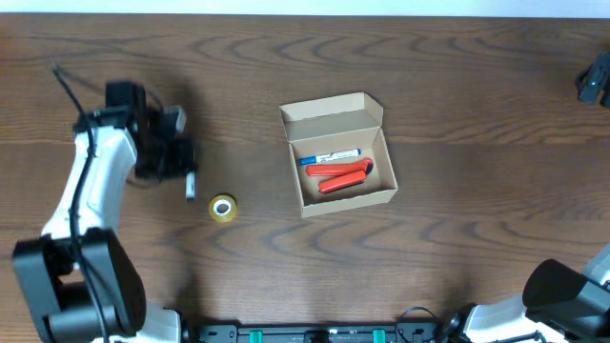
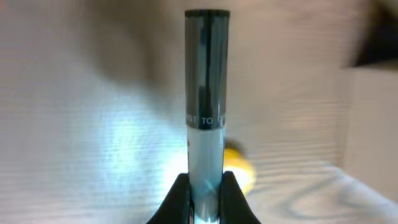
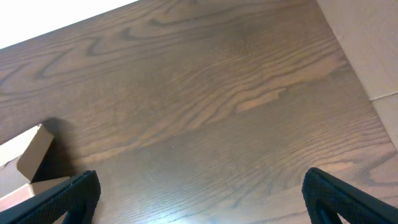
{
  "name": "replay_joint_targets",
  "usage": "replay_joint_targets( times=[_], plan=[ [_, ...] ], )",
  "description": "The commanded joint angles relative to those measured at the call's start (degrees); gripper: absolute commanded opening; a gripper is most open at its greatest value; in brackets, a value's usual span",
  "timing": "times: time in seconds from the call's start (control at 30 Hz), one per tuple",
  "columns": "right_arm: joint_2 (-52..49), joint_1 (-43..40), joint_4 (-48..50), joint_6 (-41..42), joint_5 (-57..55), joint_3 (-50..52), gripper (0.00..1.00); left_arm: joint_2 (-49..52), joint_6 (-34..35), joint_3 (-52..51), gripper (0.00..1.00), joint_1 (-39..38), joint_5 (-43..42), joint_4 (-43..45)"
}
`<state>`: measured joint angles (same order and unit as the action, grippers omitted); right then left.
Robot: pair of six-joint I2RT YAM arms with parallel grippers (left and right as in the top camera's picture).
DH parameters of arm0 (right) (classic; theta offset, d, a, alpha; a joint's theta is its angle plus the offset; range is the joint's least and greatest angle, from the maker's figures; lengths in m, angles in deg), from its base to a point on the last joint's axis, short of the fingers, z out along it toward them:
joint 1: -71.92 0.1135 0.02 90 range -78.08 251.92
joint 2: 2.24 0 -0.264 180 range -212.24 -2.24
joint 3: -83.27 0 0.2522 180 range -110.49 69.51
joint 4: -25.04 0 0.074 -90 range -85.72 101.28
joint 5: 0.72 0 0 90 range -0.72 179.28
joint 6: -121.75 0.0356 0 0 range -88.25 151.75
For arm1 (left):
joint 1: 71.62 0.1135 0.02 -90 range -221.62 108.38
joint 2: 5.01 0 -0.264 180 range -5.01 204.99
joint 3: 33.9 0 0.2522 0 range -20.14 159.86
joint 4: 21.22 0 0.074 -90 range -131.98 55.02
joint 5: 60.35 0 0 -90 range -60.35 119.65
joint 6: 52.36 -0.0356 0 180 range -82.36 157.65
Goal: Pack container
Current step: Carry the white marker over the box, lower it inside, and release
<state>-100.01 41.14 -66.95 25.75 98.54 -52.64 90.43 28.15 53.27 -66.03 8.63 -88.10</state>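
Observation:
The container (image 1: 338,152), a tan cardboard box with its flap lid standing open, sits mid-table. Inside it lie a blue-and-white marker (image 1: 331,157) and a red tool (image 1: 345,175). My left gripper (image 1: 183,170) is left of the box, shut on a slim tube (image 1: 191,184). In the left wrist view that tube (image 2: 207,93) has a dark cap and a pale body, pinched between the fingers of the left gripper (image 2: 206,190). My right gripper (image 3: 205,205) stands wide open over bare wood, and shows as a dark shape at the far right edge (image 1: 593,81). A corner of the container (image 3: 25,163) shows at its left.
A small yellow tape roll (image 1: 223,208) lies on the table between the left gripper and the box; it appears blurred behind the tube (image 2: 241,169). The brown wooden table (image 1: 457,238) stretches around the box. The arm bases stand along the near edge.

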Motion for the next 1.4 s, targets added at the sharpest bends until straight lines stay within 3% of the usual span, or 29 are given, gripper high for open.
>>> replay_joint_targets(
  times=[0.0,0.23,0.37,0.57,0.8,1.37],
  plan=[
    [-0.1,0.1,0.0,1.0,0.4,0.3,0.99,-2.9,-8.2,9.8,0.06,-6.0,-1.1,-2.1],
    [-0.1,0.1,-0.4,0.3,0.4,0.3,0.99,-2.9,-24.3,23.0,0.06,-24.7,5.5,-2.4],
    [-0.1,0.1,-0.6,-0.1,0.4,0.3,0.99,-2.6,-34.9,24.0,0.06,-34.3,11.3,0.2],
    [-0.1,0.1,-0.6,-0.5,0.4,0.3,0.99,0.9,-45.7,23.9,0.06,-43.0,9.6,3.3],
    [-0.1,0.1,-0.7,-0.5,0.4,0.3,0.99,7.6,-45.5,23.9,0.06,-44.4,9.2,6.3],
    [-0.1,0.1,-0.6,-0.5,0.5,0.3,0.99,24.7,-33.0,23.9,0.06,-44.2,14.8,3.2]
  ],
)
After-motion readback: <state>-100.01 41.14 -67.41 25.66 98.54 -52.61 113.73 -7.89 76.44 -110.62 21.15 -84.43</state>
